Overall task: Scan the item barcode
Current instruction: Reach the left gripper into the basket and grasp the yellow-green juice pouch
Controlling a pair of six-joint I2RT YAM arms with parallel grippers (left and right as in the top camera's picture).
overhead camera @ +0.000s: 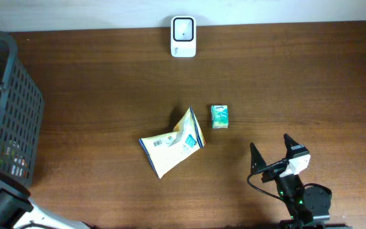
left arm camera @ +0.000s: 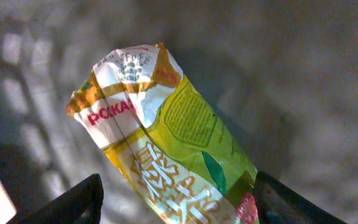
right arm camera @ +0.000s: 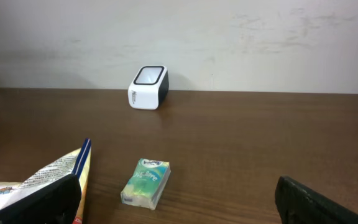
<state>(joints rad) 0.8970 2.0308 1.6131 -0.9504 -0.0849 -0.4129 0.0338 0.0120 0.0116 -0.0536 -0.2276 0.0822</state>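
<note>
Green-and-yellow packet (left arm camera: 166, 118): seen tilted between the fingers of the left gripper (left arm camera: 178, 202), against a dim grey ground. Whether it is clamped cannot be told.

Right gripper (overhead camera: 270, 142): spread wide, nothing held, placed near the tissue pack (overhead camera: 219, 116) and yellow bag (overhead camera: 170, 143). The scanner (overhead camera: 183, 28) is well apart.

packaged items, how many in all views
3: a snack bag mid-table, a small green pack beside it, a green-yellow packet in the left wrist view, seemingly in the basket, where more may hide.
</note>
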